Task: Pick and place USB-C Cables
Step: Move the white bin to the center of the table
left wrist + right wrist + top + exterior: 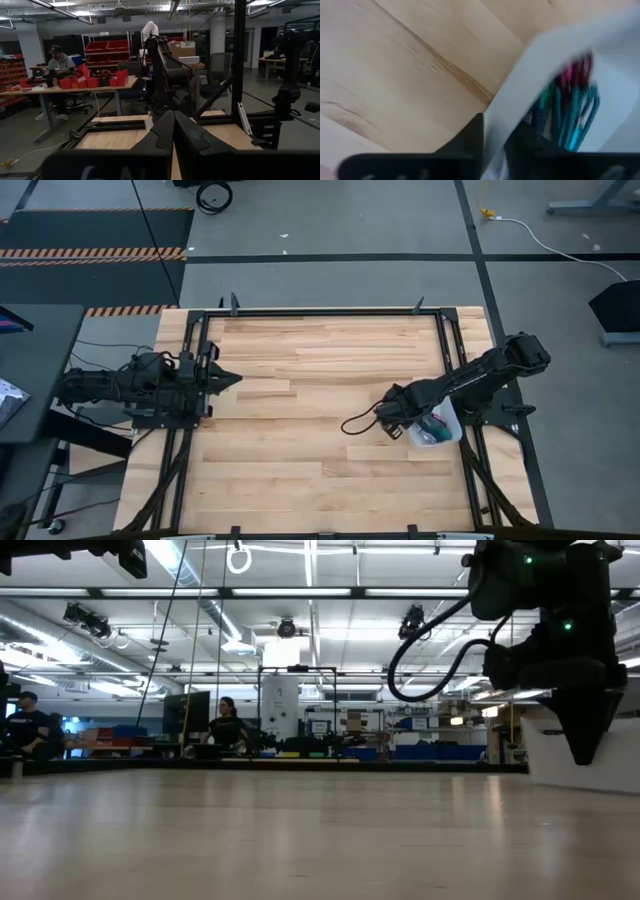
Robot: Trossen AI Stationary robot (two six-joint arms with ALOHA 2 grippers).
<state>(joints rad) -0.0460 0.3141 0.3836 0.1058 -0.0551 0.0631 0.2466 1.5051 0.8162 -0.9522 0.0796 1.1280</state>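
Step in hand: your right pincer (492, 145) sits at the white tray's (520, 85) near wall, fingers narrowly parted, closing on that wall. Next, judged: grip the wall, move the tray toward the table's middle. USB-C cables (570, 107): teal, green, red cords heaped inside the tray. Left pincer (222, 378), pressed together, waits far across the surface (300, 420).

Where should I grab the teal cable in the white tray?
Probably around the middle of the teal cable, straight down from above: it lies inside the white tray, whose raised wall blocks a sideways approach, with the red cable close beside it. The right gripper is at that wall; the left gripper waits at the left of the table.
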